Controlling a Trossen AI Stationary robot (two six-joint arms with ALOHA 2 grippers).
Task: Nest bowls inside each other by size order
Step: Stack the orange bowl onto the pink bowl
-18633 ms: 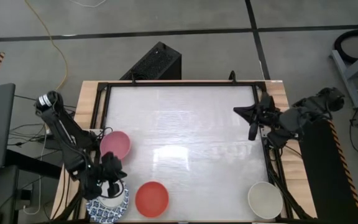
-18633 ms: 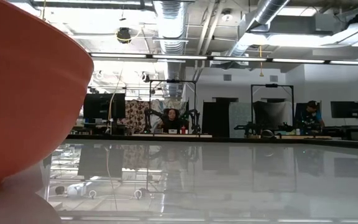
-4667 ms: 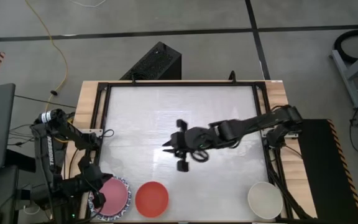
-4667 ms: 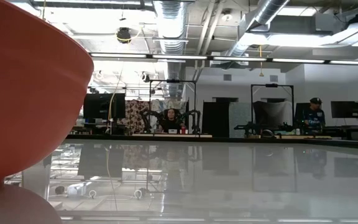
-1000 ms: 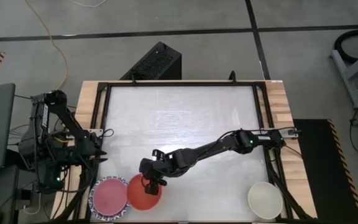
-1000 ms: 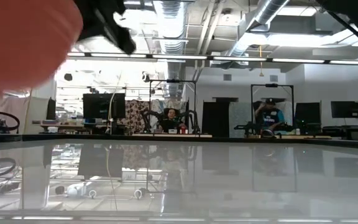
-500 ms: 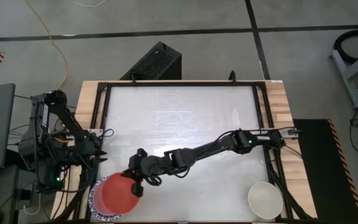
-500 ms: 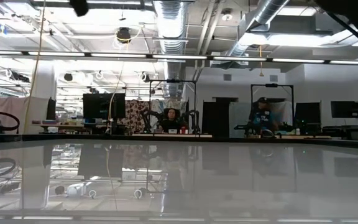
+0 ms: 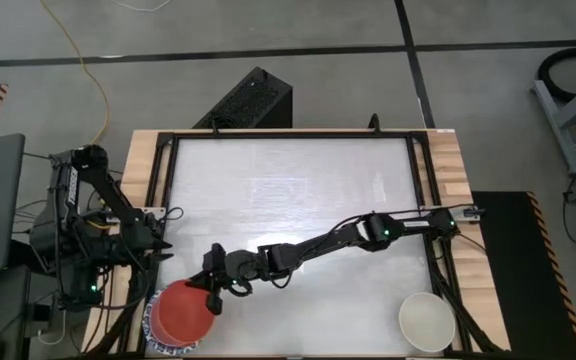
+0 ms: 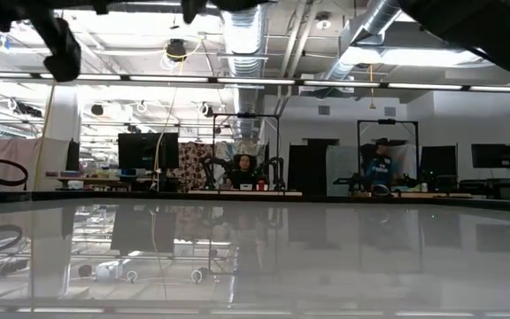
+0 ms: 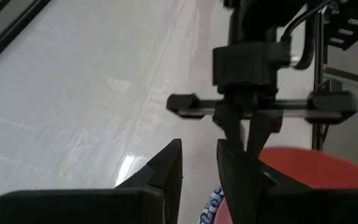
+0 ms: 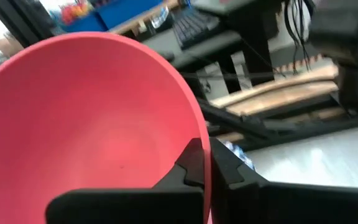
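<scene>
my right gripper [image 9: 211, 291] reaches across the table [image 9: 298, 190] to its front left corner, fingers pressed together on the rim of the red bowl [image 9: 181, 311], pinching it. the red bowl sits over the stack there, covering most of the blue-and-white patterned bowl [image 9: 151, 332], whose rim peeks out at the edge. from my right wrist the red bowl [image 12: 86, 118] fills the view, rim between my fingers. the cream-white bowl [image 9: 426, 320] rests at the front right corner, well apart. my left gripper [image 9: 158, 247] waits beside the table's left edge, its fingers [image 11: 166, 168] slightly parted on nothing.
</scene>
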